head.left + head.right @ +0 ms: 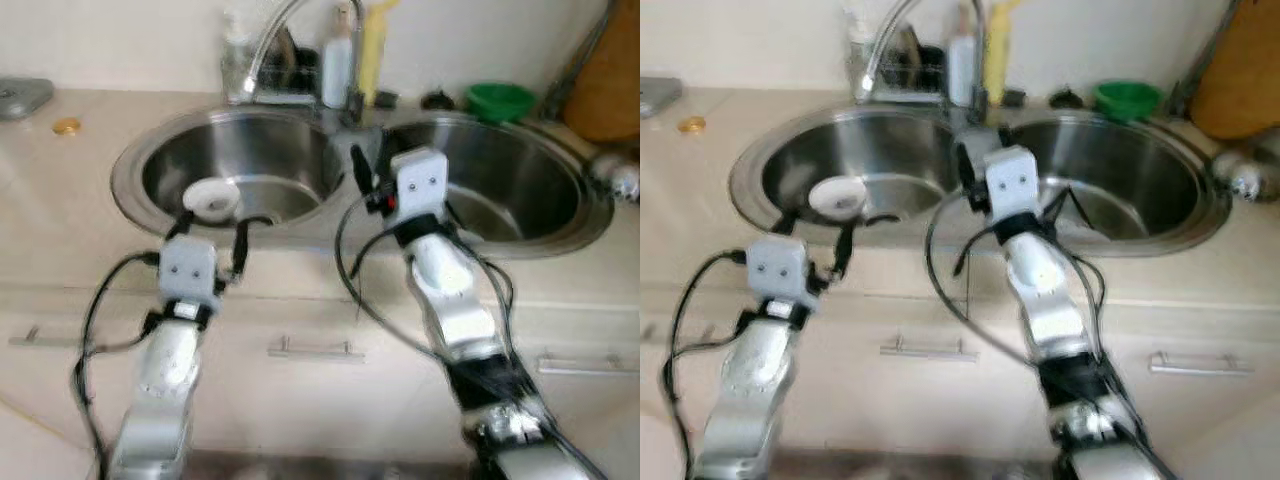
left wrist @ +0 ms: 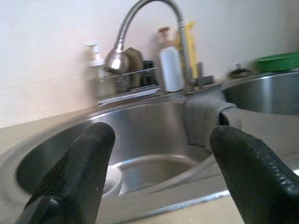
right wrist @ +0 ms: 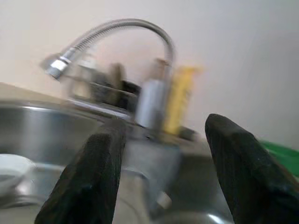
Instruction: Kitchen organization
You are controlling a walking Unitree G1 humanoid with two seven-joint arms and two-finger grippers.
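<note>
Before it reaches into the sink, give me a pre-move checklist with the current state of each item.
1. Left pincer open and holding nothing: ok, its fingers stand wide apart at the near rim of the left basin.
2. Right pincer open and holding nothing: ok, it is over the divider between the basins.
3. Target in sight: ok, a white dish lies in the left basin, ahead of the left pincer.
4. Faucet out of the way: cannot tell, its spout arches over the left basin.
5. Right basin free for items: not ok, a black, thin-legged thing lies in it.
6. Picture sharp enough: not ok, the right wrist view is blurred.
</note>
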